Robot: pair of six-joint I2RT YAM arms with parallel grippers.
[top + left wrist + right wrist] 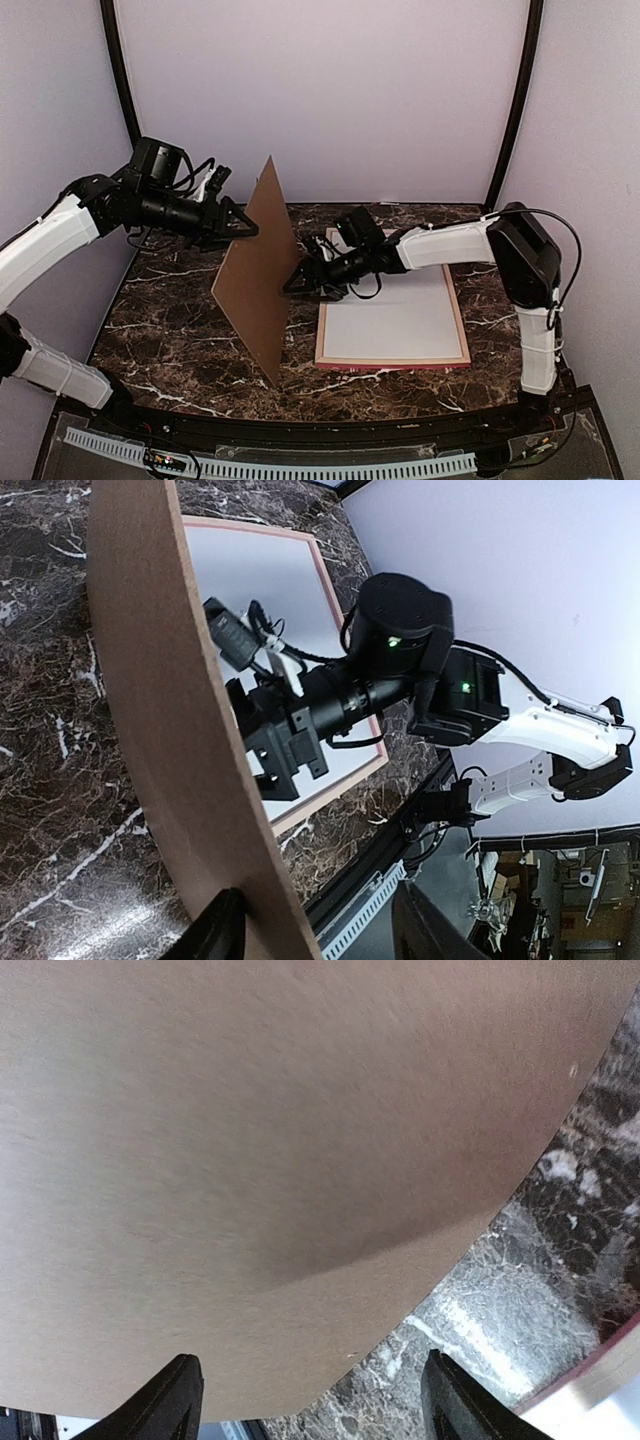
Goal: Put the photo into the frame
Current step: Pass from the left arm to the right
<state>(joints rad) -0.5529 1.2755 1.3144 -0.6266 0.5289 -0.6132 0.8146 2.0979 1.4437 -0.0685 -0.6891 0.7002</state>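
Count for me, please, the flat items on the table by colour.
Brown: 1, the cardboard backing board, standing on edge
Pink-edged: 1, the frame, lying flat
White: 1, the photo, white back up, in the frame
Total: 3

Tally of things
One left gripper [243, 230], one right gripper [296, 284], one brown board [258, 270], one frame [392, 362], and probably one photo [395, 325], white back up.

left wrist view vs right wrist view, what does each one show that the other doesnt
Left wrist only: the white-and-black right arm and its claw from outside, behind the thin brown cardboard board seen nearly edge-on. Right wrist only: that board's broad face filling the picture. Both: the board, the dark marble table, and the pink-edged rectangular frame, just a corner in the right wrist view.
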